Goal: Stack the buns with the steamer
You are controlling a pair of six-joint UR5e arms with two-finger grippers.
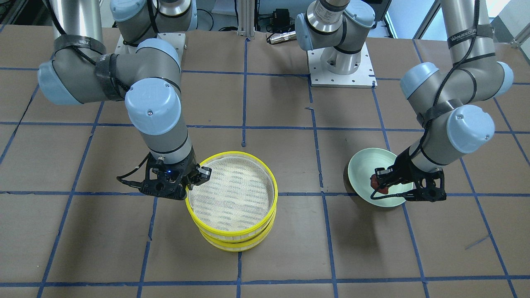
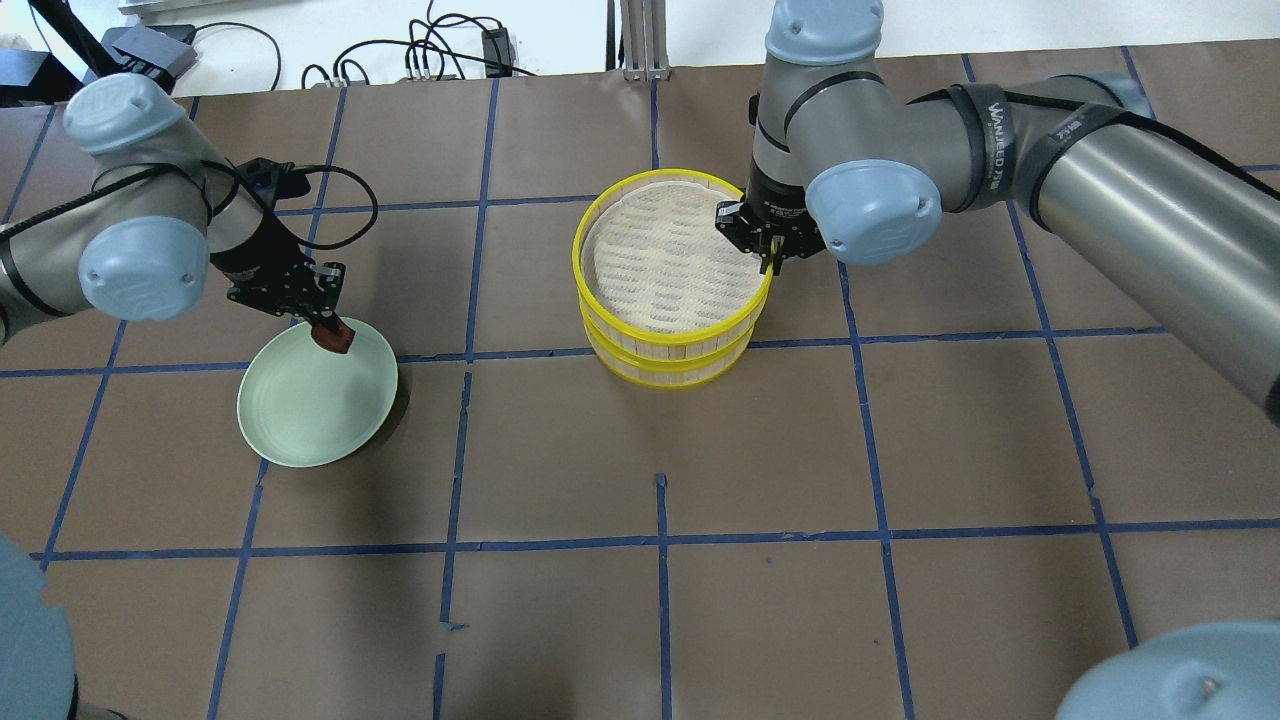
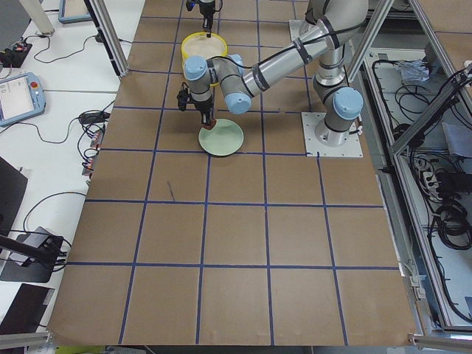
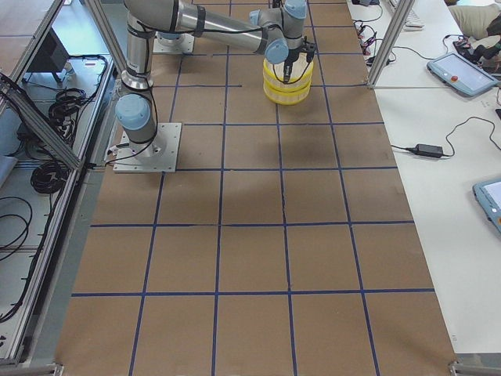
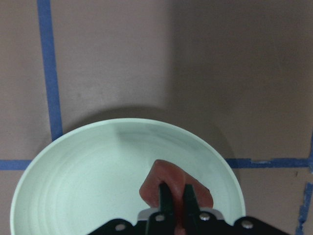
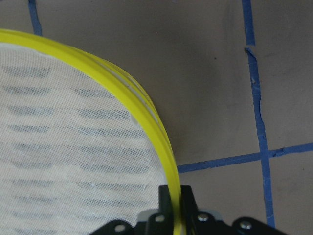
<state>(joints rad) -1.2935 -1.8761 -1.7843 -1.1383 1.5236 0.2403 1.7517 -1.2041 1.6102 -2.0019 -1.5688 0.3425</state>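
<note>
My left gripper (image 2: 330, 335) is shut on the dark reddish-brown bun (image 2: 336, 342) and holds it just over the pale green plate (image 2: 310, 410), near the plate's far rim. In the left wrist view the fingers (image 5: 166, 196) pinch the bun (image 5: 166, 177) over the plate (image 5: 98, 171). The two yellow-rimmed steamer tiers stand stacked, the top tier (image 2: 665, 265) on the lower tier (image 2: 670, 370). My right gripper (image 2: 770, 262) is shut on the top tier's rim (image 6: 146, 117) at its right side. The top tier's mesh is bare. The white bun is hidden.
Brown paper with blue tape lines covers the table (image 2: 660, 600). The plate (image 1: 364, 165) and the steamer stack (image 1: 238, 242) are about one grid square apart. The arm bases (image 1: 341, 62) stand at the table's robot side.
</note>
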